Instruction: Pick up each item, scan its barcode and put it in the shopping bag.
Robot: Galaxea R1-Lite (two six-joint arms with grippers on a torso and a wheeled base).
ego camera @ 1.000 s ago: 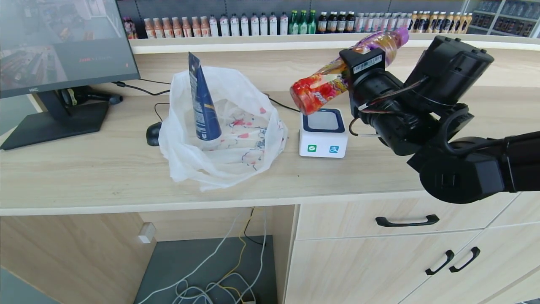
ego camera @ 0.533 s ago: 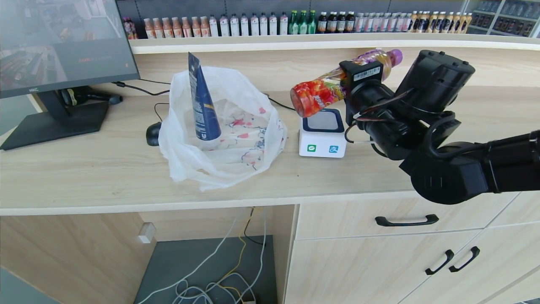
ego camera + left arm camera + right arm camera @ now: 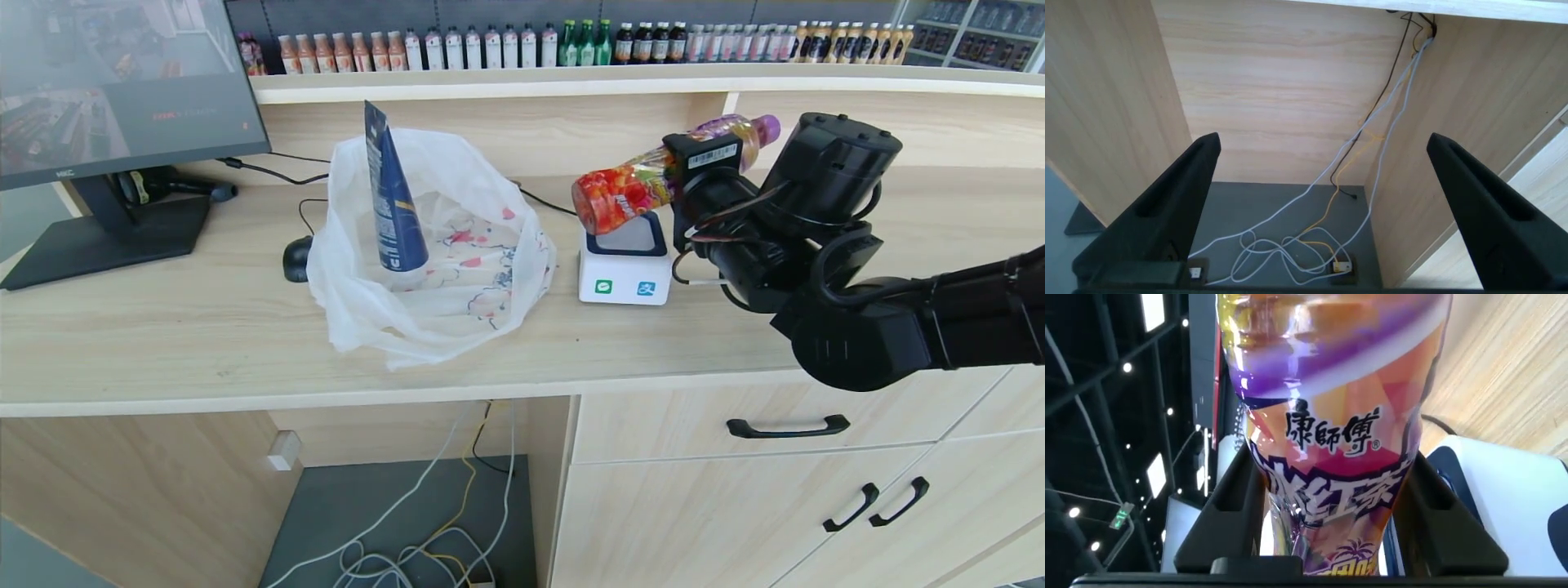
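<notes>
The right tool (image 3: 679, 167) is clenched around a colourful drink bottle (image 3: 620, 194), holding it tilted with its base low, just above the white scanner (image 3: 624, 279) on the counter (image 3: 163, 327). Beside the scanner sits the white shopping bag (image 3: 457, 282), with a blue tube (image 3: 393, 204) standing in it. The left tool (image 3: 1323, 143) hangs released below the counter.

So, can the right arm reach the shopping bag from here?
Probably yes: the right tool holds the bottle above the scanner, and the shopping bag beside it stands open, nothing between.
</notes>
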